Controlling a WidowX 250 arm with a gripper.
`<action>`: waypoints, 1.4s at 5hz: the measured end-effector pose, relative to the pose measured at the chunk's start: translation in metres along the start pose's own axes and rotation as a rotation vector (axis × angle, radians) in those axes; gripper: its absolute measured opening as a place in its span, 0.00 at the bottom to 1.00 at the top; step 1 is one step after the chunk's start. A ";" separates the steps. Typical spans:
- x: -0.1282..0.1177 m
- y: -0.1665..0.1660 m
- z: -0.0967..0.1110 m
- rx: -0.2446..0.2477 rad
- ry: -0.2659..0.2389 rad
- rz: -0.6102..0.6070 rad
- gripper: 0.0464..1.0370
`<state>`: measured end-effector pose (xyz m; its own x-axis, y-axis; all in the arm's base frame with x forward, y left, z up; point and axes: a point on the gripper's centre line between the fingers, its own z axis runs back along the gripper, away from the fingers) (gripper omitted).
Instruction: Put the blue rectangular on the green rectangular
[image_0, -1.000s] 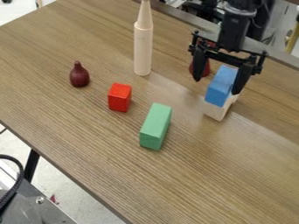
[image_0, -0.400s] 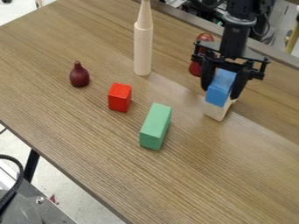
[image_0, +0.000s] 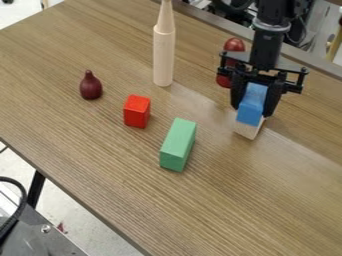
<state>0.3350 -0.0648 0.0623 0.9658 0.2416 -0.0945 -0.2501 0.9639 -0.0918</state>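
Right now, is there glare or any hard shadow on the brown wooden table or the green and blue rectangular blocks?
In the camera view, a soft, pale sheen crosses the brown wooden table toward the right; the green rectangular block is lighter on top than on its sides; the blue rectangular block is paler on top; no hard-edged shadow stands out.

Block (image_0: 251, 105) coloured blue, block (image_0: 178, 145) coloured green, cube (image_0: 137, 111) coloured bright red, pear-shaped piece (image_0: 91, 86) coloured dark maroon, pointed cylinder (image_0: 163, 52) coloured pale cream, gripper (image_0: 255, 107) coloured black, tabletop (image_0: 100, 150) streaked in brown wood grain
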 end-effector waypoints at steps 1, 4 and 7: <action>-0.011 0.010 0.010 -0.006 -0.002 0.052 0.52; -0.047 0.029 0.041 -0.022 -0.034 0.107 0.52; -0.064 0.051 0.032 0.081 -0.054 0.070 0.52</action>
<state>0.2623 -0.0280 0.0953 0.9491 0.3118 -0.0446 -0.3124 0.9499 -0.0067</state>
